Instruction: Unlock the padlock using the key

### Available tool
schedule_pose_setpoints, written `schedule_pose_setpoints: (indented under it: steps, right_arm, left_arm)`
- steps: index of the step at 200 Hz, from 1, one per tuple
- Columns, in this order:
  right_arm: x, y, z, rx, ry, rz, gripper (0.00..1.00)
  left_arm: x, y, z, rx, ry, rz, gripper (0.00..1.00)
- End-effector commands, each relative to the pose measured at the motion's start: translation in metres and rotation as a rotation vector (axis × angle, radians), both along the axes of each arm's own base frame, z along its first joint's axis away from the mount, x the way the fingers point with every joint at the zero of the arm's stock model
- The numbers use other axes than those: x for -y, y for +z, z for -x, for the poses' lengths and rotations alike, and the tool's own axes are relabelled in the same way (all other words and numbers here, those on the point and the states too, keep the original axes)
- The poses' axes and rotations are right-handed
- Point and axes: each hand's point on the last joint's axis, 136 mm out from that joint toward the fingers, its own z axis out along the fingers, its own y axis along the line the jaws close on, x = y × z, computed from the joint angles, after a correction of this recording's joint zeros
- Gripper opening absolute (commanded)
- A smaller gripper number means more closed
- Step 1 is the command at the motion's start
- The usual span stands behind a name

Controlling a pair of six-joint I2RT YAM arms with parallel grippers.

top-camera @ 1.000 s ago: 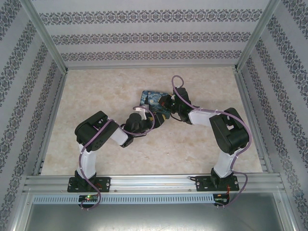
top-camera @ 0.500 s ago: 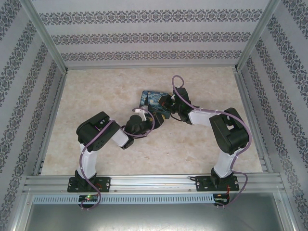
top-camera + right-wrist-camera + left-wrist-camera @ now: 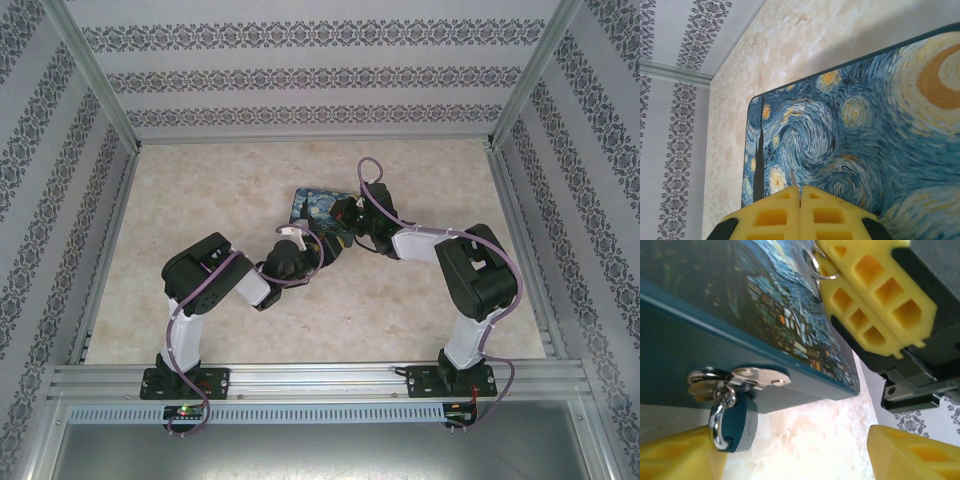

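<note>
The padlock (image 3: 737,426), with a teal body and a silver shackle, hangs from the metal hasp (image 3: 757,377) on the front of the swirl-painted box (image 3: 765,300). My left gripper (image 3: 795,455) is open and low in front of the box. Its left finger (image 3: 675,457) is right against the padlock and its right finger (image 3: 915,455) is far off. My right gripper (image 3: 800,192) is shut on the key (image 3: 791,176), a thin grey blade that pokes out over the box lid (image 3: 865,125). A silver ring (image 3: 813,266) hangs by the right gripper's fingers (image 3: 865,295).
The box (image 3: 315,205) sits mid-table on the marble-patterned top (image 3: 200,200), with the left (image 3: 305,245) gripper at its near side and the right gripper over its right side. Patterned walls and metal rails enclose the table.
My left arm has edged a little to the right at the elbow, and its jaws have narrowed slightly. The right arm and the box have not moved.
</note>
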Motion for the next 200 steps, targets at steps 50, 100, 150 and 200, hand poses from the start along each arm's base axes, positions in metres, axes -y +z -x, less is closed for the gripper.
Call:
schedule_pose_setpoints:
  steps: [50,100,150,200]
  right_arm:
    - [0.011,-0.024,0.010,-0.080,-0.010,0.033,0.00]
    - [0.012,-0.025,0.010,-0.083,-0.012,0.032,0.00]
    - [0.013,-0.027,0.011,-0.088,-0.012,0.034,0.00]
    - [0.014,-0.026,0.011,-0.085,-0.015,0.032,0.00]
  left_arm:
    - [-0.017,-0.047,-0.003,-0.114,0.071,-0.074,0.54]
    - [-0.020,-0.049,-0.005,-0.115,0.080,-0.075,0.41]
    - [-0.023,-0.049,-0.006,-0.116,0.089,-0.071,0.34]
    - [-0.024,-0.049,-0.008,-0.116,0.098,-0.066,0.26]
